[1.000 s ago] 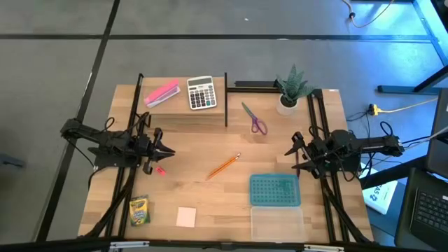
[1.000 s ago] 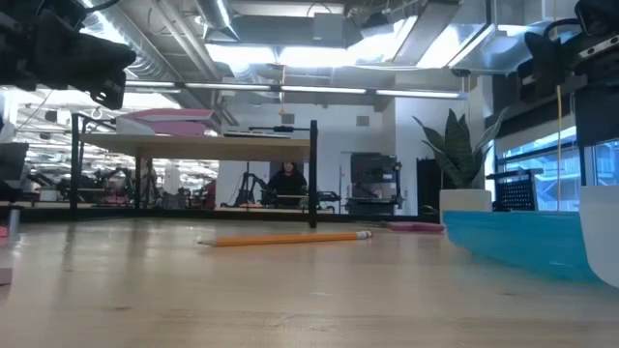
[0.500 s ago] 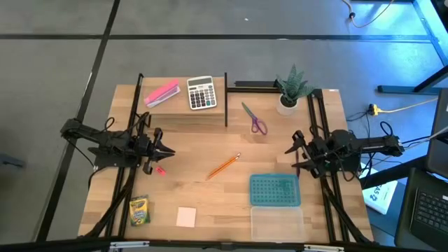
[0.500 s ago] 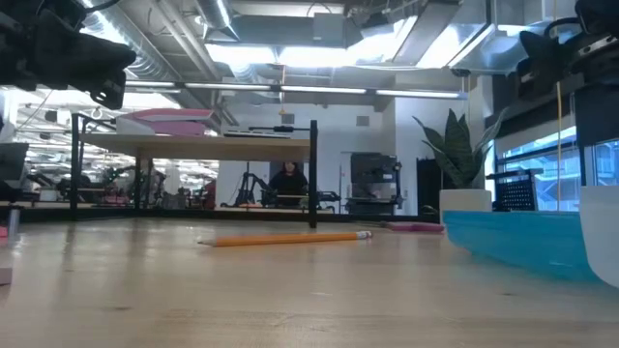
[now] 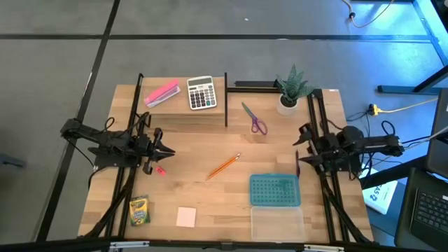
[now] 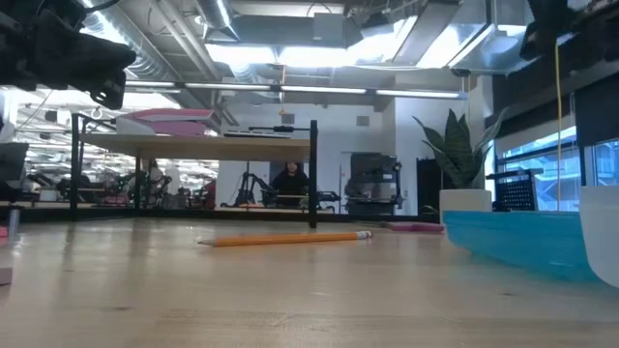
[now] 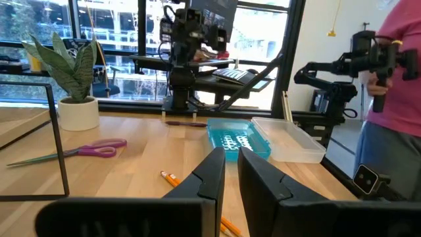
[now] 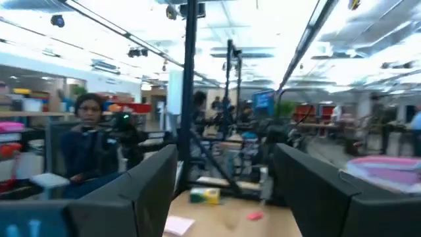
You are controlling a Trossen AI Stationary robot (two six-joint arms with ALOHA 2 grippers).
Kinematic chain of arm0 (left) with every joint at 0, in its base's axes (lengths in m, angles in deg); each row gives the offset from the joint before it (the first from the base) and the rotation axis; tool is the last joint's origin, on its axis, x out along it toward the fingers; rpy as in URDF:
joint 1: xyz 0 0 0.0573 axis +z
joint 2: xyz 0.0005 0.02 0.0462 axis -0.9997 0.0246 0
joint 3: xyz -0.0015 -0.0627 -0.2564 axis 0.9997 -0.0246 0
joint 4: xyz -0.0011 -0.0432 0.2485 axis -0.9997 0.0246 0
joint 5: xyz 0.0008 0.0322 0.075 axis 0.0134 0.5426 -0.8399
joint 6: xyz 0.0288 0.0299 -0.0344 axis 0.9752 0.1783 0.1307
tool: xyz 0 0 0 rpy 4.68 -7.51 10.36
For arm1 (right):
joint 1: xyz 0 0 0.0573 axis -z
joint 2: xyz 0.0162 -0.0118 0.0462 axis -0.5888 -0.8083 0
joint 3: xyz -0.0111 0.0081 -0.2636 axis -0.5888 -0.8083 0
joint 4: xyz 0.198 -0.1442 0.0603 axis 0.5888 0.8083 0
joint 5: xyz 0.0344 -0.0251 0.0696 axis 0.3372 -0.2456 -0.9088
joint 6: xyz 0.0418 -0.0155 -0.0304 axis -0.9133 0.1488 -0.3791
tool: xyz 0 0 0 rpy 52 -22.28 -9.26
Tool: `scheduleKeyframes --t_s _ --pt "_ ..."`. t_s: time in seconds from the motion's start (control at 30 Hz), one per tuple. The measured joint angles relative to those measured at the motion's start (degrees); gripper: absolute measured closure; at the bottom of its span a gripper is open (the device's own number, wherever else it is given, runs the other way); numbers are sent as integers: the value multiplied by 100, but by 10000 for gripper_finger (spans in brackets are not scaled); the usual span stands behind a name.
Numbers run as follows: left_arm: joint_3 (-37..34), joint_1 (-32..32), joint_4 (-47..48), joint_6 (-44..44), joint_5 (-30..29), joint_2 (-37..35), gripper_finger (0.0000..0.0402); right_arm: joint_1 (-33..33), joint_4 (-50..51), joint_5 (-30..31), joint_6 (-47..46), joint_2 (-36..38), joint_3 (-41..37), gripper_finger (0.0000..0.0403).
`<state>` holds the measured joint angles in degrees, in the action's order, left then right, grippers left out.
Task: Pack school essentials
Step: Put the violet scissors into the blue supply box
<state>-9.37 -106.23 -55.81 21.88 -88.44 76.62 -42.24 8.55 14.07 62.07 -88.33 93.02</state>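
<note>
Orange pencil lying mid-table, purple-handled scissors farther back near potted plant; crayon box and pink notepad at near left edge. Left gripper clenched, empty, above tiny red piece. Right gripper released wide, empty, beside teal case

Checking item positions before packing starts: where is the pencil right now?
In the high view the orange pencil lies diagonally near the table's middle, below the purple-handled scissors and up-left of the blue case, apart from both.
</note>
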Motion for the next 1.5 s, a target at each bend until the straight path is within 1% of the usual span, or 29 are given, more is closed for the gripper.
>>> scheduleKeyframes --t_s 0.1,0.13,0.23,0.3,0.37,0.47,0.57,0.73,0.8,0.9,1.03,1.1,1.17,1.27,1.37,1.43,1.5 --pt "-1 0 -2 -2 0 0 364 2 585 515 10 -150 444 146" --pt "0 1 -1 0 0 0 364 2 859 629 140 -238 608 146" --pt "-1 1 0 -1 0 0 364 2 1743 761 600 -607 1205 146" --pt "-1 1 -1 0 0 0 364 0 2311 1004 590 -964 1658 146" --pt "-2 1 -1 -2 0 0 364 2 2826 1175 392 -1391 2064 146" --pt "-2 1 0 -2 0 0 364 2 3226 1159 216 -2148 2631 146" --pt "-1 0 0 0 0 0 364 2 3637 1159 -177 -2908 3168 146" --pt "-2 2 0 0 0 0 364 2 4664 1175 -1551 -4028 4048 146" --pt "0 2 -2 0 0 0 364 2 4912 1299 -2031 -4382 4340 146" --pt "-2 1 -2 0 -10 0 364 2 5303 1557 -2482 -4816 4708 146" --pt "0 2 -20 5 -160 0 364 144 5978 1569 -3101 -5161 5160 146" --pt "-2 -2 -53 91 -339 0 364 243 6332 1489 -3320 -5250 5359 146" --pt "-1 0 -243 151 -572 0 364 341 6541 1376 -3351 -5299 5552 146" --pt "22 0 -758 177 -638 0 364 466 6746 1355 -3344 -5291 5740 146" --pt "313 0 -687 308 -697 1 364 641 6893 1355 -3344 -5284 5876 146" --pt "619 0 -529 321 -919 54 364 748 6890 1348 -3444 -5280 5920 146" --pt "1005 2 -186 373 -1112 189 364 852 6896 1202 -3495 -5282 5927 146"
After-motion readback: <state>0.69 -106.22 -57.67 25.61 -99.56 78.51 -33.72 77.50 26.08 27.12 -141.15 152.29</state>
